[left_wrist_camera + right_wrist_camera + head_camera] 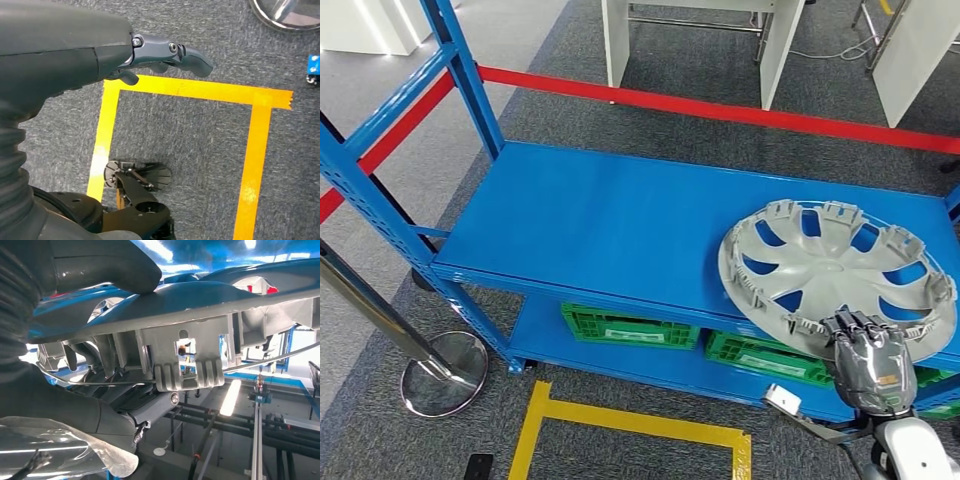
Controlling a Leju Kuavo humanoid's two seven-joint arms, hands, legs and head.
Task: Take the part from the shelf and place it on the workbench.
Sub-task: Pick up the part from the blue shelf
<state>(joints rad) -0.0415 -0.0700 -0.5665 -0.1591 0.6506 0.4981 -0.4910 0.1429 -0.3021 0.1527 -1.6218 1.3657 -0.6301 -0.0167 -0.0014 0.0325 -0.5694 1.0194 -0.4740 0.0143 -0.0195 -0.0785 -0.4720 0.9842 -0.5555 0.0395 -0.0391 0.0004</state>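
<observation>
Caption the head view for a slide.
Right hand grips the grey wheel cover's near rim on the blue shelf.

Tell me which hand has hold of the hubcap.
The right hand grips the near rim of the silver hubcap; the left hand hangs over the floor, holding nothing.

No text can be read; the white labels [628, 336] on the green plastic crates [631, 327] are too small to make out.
</observation>
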